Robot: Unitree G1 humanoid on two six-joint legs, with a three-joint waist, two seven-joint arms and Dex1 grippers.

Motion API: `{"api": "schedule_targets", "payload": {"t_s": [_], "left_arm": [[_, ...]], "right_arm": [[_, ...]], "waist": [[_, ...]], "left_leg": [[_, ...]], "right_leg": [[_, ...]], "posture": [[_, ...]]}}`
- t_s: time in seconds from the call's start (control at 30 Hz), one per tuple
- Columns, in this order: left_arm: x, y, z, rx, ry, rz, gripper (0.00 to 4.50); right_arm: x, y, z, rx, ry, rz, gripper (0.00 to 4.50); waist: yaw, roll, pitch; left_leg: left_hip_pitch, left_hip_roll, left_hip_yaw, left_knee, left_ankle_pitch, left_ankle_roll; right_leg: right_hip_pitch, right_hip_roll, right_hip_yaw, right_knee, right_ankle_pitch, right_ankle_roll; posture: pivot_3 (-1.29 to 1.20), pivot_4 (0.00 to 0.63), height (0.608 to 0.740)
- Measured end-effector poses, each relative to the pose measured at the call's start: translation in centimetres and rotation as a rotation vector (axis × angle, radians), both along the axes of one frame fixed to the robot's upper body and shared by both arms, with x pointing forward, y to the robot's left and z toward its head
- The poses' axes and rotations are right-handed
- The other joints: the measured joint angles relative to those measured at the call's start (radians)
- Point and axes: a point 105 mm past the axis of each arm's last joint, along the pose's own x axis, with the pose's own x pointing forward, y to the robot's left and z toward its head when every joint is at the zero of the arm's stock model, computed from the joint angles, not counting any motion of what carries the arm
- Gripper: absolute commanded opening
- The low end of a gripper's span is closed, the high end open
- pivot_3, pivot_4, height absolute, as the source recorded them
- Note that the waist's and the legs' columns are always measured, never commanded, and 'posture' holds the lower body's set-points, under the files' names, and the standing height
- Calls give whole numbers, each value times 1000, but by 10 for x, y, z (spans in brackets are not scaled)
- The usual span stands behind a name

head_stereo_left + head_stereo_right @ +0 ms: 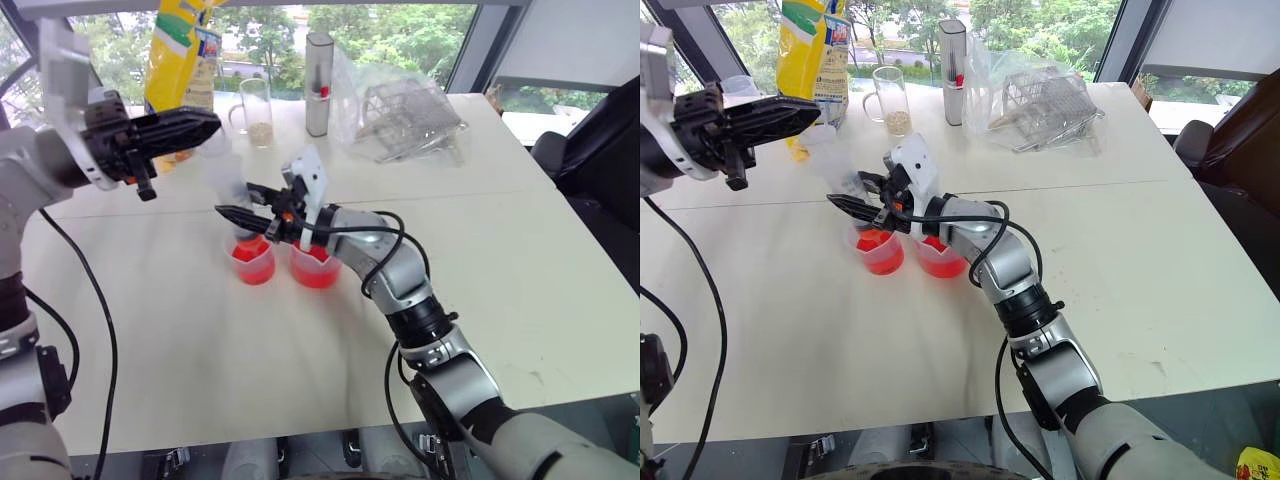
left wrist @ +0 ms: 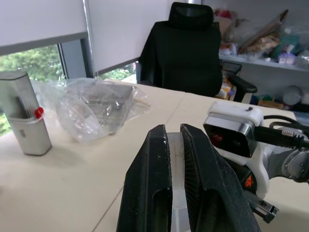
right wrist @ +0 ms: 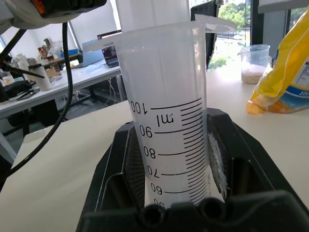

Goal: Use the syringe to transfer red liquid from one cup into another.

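The clear syringe (image 1: 232,188) stands tilted over two clear cups of red liquid, its lower end in the left cup (image 1: 252,262). The right cup (image 1: 316,268) stands just beside it; I cannot tell which is larger. My right gripper (image 1: 232,213) reaches in from the right and is shut on the barrel (image 3: 164,121), whose marked upper part looks empty. My left gripper (image 1: 208,126) comes level from the left at the syringe's top. Its fingers (image 2: 149,183) are shut on the white plunger (image 2: 176,162).
At the table's far side stand a yellow bag (image 1: 178,50), a glass mug (image 1: 256,110), a grey canister (image 1: 318,70) and a clear plastic bag over a wire basket (image 1: 400,115). A black chair (image 1: 600,150) stands off the right edge.
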Motion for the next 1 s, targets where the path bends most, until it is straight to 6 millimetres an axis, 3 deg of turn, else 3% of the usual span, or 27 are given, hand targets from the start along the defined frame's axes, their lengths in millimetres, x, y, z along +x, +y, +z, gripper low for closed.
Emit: {"api": "schedule_targets", "payload": {"t_s": [0.43, 1.0], "left_arm": [[2, 3, -6, 10, -22, 23, 18], [3, 0, -8, 33, -27, 28, 18]], "right_arm": [[3, 5, 12, -16, 9, 11, 1429], [3, 5, 10, -19, 49, 16, 1429]], "waist": [[0, 0, 0], [0, 0, 0]], "left_leg": [[0, 0, 0, 0, 0, 0], [0, 0, 0, 0, 0, 0]], "right_leg": [[0, 0, 0, 0, 0, 0], [0, 0, 0, 0, 0, 0]], "posture": [[0, 150, 740], [0, 150, 740]]}}
